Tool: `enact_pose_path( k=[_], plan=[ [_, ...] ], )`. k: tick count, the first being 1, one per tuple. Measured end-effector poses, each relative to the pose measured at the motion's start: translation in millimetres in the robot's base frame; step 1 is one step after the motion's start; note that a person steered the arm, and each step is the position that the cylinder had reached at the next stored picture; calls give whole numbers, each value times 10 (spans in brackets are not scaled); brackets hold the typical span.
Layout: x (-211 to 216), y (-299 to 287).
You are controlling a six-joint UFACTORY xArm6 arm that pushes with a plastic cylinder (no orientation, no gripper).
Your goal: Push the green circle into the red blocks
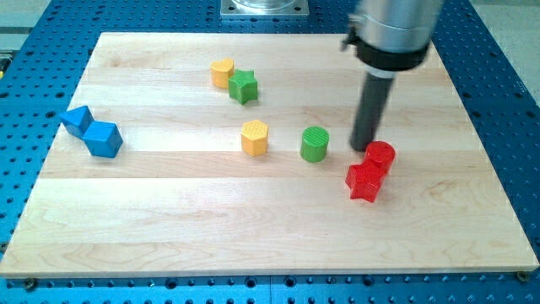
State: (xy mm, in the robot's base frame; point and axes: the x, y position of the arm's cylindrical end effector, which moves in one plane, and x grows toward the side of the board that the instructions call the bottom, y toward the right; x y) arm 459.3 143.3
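Note:
The green circle stands upright near the board's middle. The red blocks lie to its right: a red cylinder and, touching it below, a red star-like block. My tip rests on the board between the green circle and the red cylinder, close against the cylinder's left side and a short gap from the green circle. The rod rises to the arm's silver end at the view's top.
A yellow hexagon block sits left of the green circle. A yellow block and a green star touch at upper middle. Two blue blocks lie at the left. The wooden board lies on a blue perforated table.

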Motion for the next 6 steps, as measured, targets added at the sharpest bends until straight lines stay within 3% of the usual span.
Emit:
enact_pose_path(
  k=[1,3,4,5,6],
  plan=[
    [394,-89],
    [127,-1120],
    [-394,-624],
    [-805,-617],
    [-819,-372]
  ],
)
